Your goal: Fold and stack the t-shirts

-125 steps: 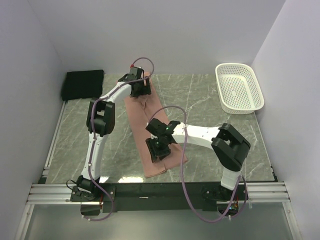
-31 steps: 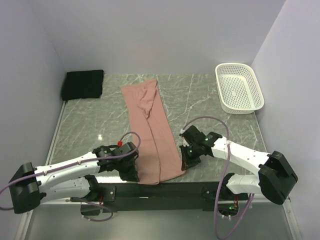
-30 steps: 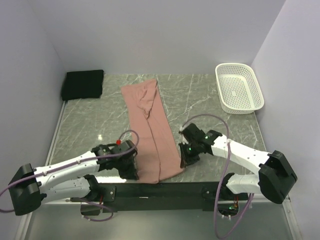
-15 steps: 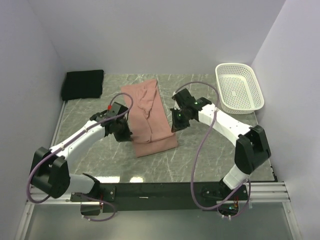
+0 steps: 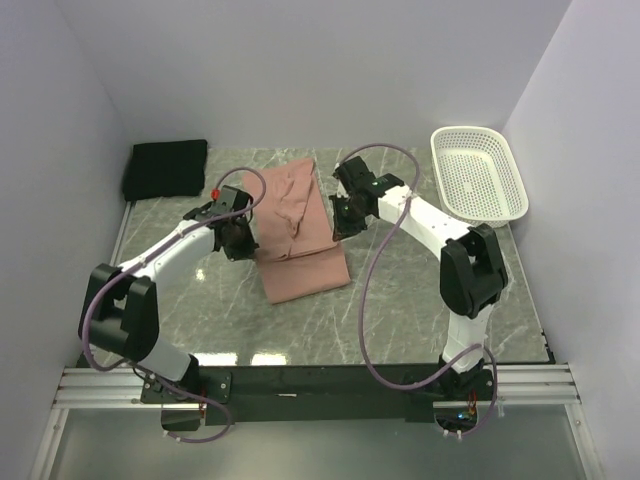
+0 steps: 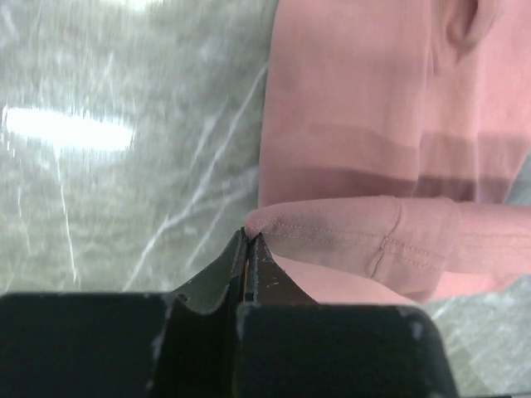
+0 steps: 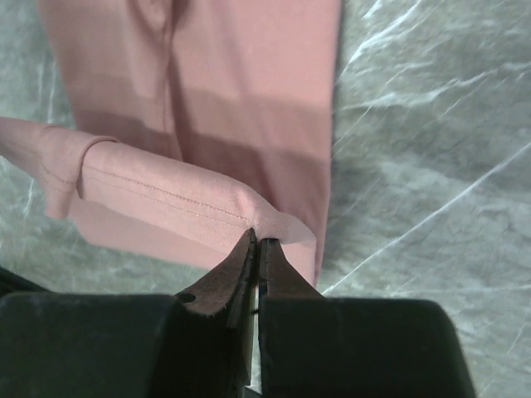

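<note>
A dusty pink t-shirt lies as a long strip on the marble table, its near third lifted and doubled back over the middle. My left gripper is shut on the hem's left corner, and the left wrist view shows its tips pinching the stitched edge of the shirt. My right gripper is shut on the hem's right corner, where its tips clamp the pink fabric. A black folded t-shirt rests at the far left corner.
A white mesh basket stands at the far right against the wall. Bare marble table shows right of and in front of the shirt. Walls close in on three sides.
Both grippers, shut on the near hem at the table's front edge a second ago, have carried it away from me toward the collar, so the strip is now folded over itself.
</note>
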Robot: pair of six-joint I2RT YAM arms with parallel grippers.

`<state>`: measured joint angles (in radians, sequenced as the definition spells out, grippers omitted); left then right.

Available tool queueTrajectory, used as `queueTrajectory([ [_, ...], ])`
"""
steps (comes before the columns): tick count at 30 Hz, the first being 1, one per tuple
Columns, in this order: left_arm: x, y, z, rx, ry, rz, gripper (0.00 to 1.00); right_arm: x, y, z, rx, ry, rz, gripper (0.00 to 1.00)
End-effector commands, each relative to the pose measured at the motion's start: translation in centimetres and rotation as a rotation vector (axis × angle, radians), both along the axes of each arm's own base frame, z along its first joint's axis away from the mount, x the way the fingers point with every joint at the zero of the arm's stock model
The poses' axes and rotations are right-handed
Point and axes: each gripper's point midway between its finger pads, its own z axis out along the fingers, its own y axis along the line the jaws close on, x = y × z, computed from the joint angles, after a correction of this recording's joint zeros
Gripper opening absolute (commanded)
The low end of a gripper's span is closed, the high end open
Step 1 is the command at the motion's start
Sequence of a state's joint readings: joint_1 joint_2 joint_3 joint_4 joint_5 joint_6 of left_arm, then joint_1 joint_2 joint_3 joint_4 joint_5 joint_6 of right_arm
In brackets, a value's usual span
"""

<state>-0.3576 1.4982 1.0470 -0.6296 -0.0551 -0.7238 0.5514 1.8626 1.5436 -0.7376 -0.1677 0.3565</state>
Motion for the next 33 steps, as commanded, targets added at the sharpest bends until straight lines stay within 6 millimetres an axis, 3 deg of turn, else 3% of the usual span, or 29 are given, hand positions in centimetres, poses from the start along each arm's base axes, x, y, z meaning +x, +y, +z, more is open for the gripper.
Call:
queueTrajectory([
  [1, 3.6, 0.3, 1.1, 0.031, -0.101, -0.003, 0.01, 3.1, -0.6, 1.0, 0.001, -0.073, -0.034, 0.0],
  [7, 5.8, 0.2, 0.5, 0.043, -0.126, -0.005, 0.01, 4.9, -0.8, -0.3, 0.007, -0.074, -0.059, 0.0],
  [20, 7.1, 1.1, -3.3, 0.096, -0.086, 0.049, 0.04, 8.0, -0.7, -3.5, 0.003, -0.103, -0.08, 0.0],
  [26, 7.0, 1.5, -3.9, 0.105, -0.081, 0.08, 0.29, 8.8, -0.5, -4.1, 0.004, -0.112, -0.083, 0.06],
  [28, 7.0, 1.5, -3.3, 0.099, -0.096, 0.083, 0.37, 8.8, -0.4, -2.7, 0.018, -0.128, -0.083, 0.1],
  [30, 7.1, 1.5, -2.7, 0.095, -0.112, 0.089, 0.46, 8.7, -0.2, -1.6, 0.037, -0.144, -0.087, 0.21],
  [31, 7.3, 1.5, -1.8, 0.09, -0.133, 0.095, 0.48, 8.8, 0.0, -0.2, 0.055, -0.174, -0.088, 0.24],
  [33, 7.1, 1.8, -0.5, 0.092, -0.156, 0.11, 0.53, 8.6, -0.2, 0.6, 0.056, -0.187, -0.097, 0.31],
])
